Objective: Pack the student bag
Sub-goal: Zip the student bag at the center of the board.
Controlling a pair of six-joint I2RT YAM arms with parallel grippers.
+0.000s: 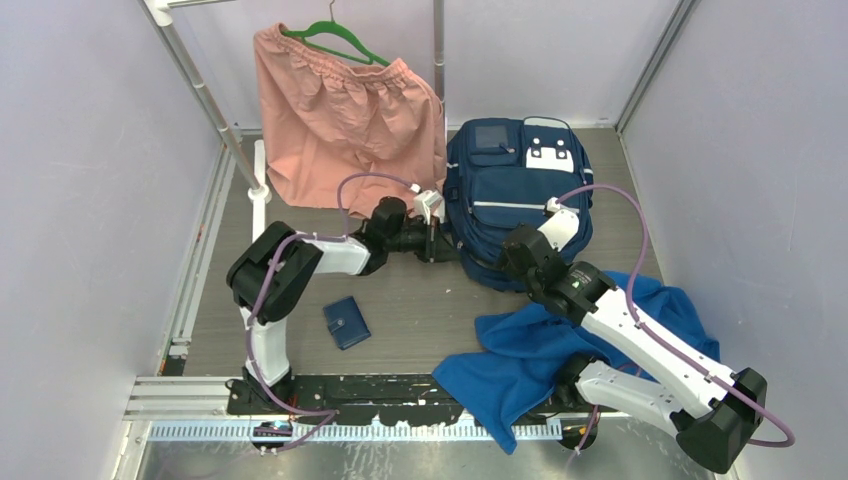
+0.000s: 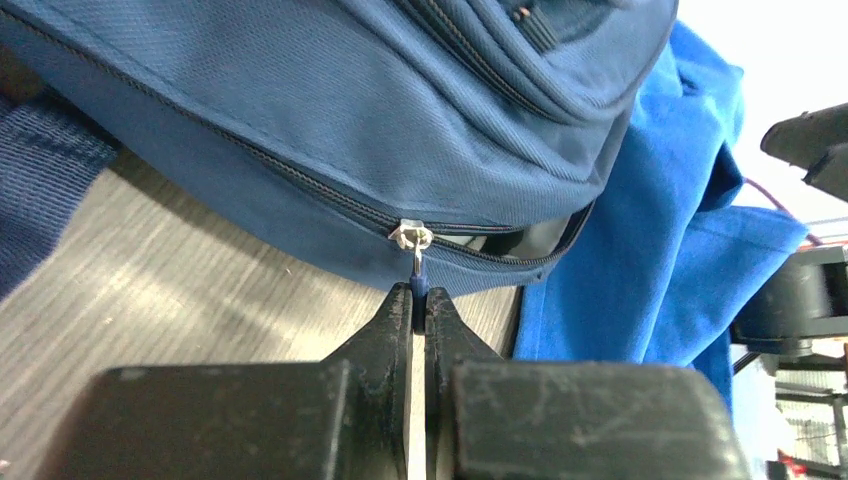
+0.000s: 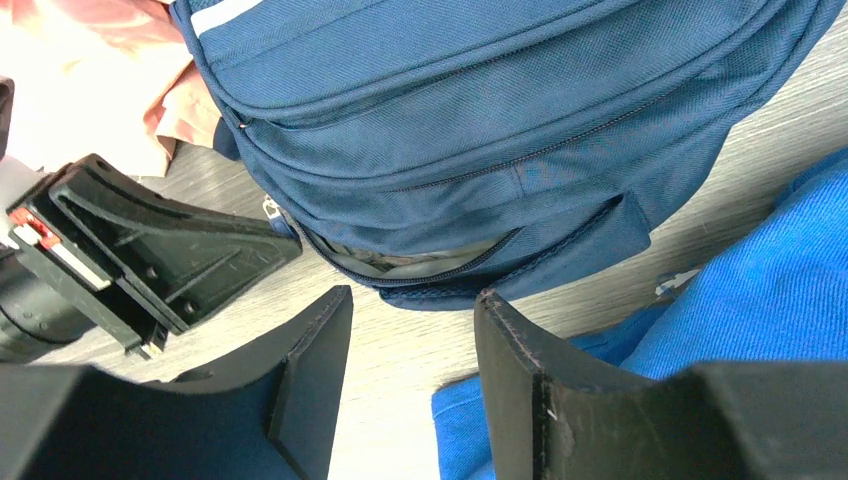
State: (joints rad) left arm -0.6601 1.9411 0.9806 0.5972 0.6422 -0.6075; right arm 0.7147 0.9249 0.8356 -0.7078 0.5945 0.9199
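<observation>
Left gripper (image 2: pixel 418 296) pinches zipper pull (image 2: pixel 417 263) (student bag (image 2: pixel 400 100)), arm reaching right.

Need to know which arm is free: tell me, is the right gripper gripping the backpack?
No, the right gripper stands open short of the student bag, nothing between its fingers.

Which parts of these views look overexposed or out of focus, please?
Left wrist: the background top right is blown out to white, while the zipper pull is sharp and the near base of the left fingers looks soft. Right wrist: the pink cloth is washed out. Top external: even, sharp lighting.
</observation>
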